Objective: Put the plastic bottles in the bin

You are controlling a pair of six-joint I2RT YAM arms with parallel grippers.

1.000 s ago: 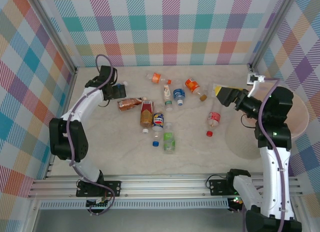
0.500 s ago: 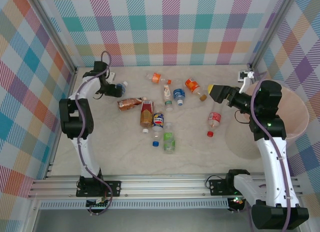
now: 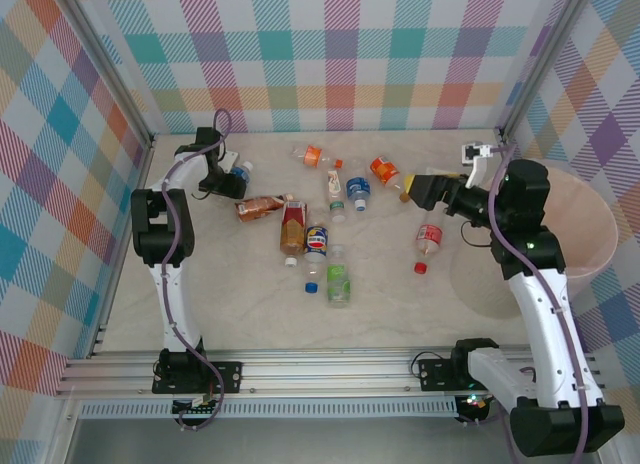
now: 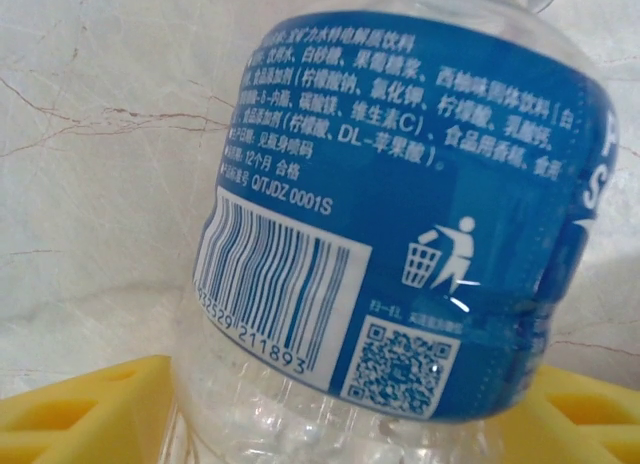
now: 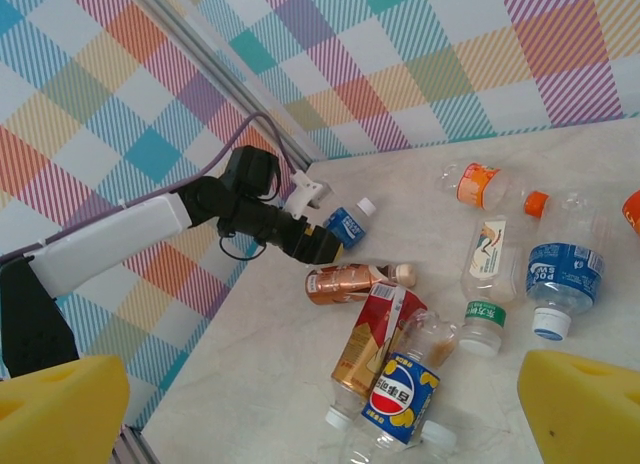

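My left gripper (image 3: 233, 180) is at the back left of the table, its yellow pads (image 4: 85, 409) closing in on both sides of a small clear bottle with a blue label (image 4: 400, 214) and a white cap (image 3: 245, 168). From the right wrist view, that bottle (image 5: 345, 226) lies at the tip of the left gripper (image 5: 318, 246). Several more plastic bottles lie mid-table: brown (image 3: 260, 207), red (image 3: 292, 227), Pepsi (image 3: 316, 241), green-labelled (image 3: 338, 282), orange-labelled (image 3: 385, 171) and a red-labelled one (image 3: 428, 238). My right gripper (image 3: 416, 190) hovers open above them, empty. The pale pink bin (image 3: 595, 259) stands at the right.
Checked walls close the table on the left, back and right. A metal rail (image 3: 320, 369) runs along the near edge. Open tabletop lies in front of the bottle cluster and between the red-labelled bottle and the bin.
The left arm reached toward the back left and its jaws closed in on the blue-labelled bottle. The right arm swung left, away from the bin, toward the bottles.
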